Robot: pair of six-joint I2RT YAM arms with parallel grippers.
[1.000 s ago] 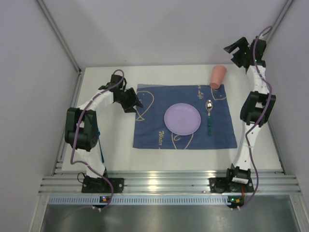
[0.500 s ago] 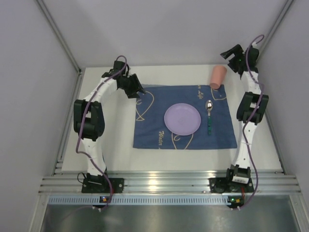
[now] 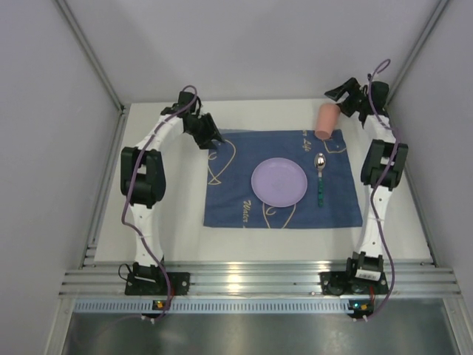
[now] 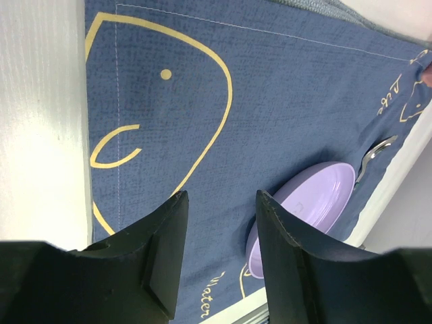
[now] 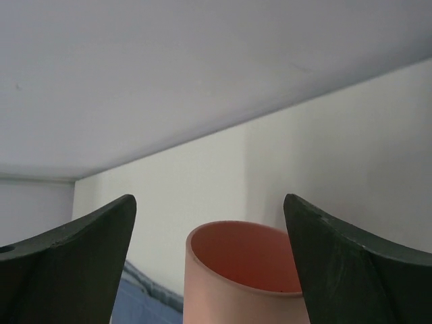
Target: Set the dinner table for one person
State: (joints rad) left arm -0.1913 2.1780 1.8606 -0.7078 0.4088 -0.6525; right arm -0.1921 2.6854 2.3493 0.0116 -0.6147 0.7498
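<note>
The white dinner table [image 3: 185,237] carries a dark-blue cloth [image 3: 244,200] with line drawings. On the cloth lie a lilac plate [image 3: 279,182] and a spoon [image 3: 320,177] with a green handle to its right. A pink cup [image 3: 326,120] stands at the cloth's far right corner. My right gripper [image 3: 341,95] is open and empty, just behind the cup; in the right wrist view the cup [image 5: 239,283] stands between the spread fingers [image 5: 209,223]. My left gripper [image 3: 214,140] is open and empty over the cloth's far left corner; its wrist view shows cloth [image 4: 202,101] and plate [image 4: 310,202].
Grey enclosure walls stand close behind and to both sides of the table. Aluminium rails [image 3: 251,281] run along the near edge, where both arm bases are bolted. The cloth's far edge is slightly rumpled toward its left end.
My right gripper has swung left and down toward the pink cup. My left arm has stretched farther back, with its gripper now at the cloth's far left corner.
</note>
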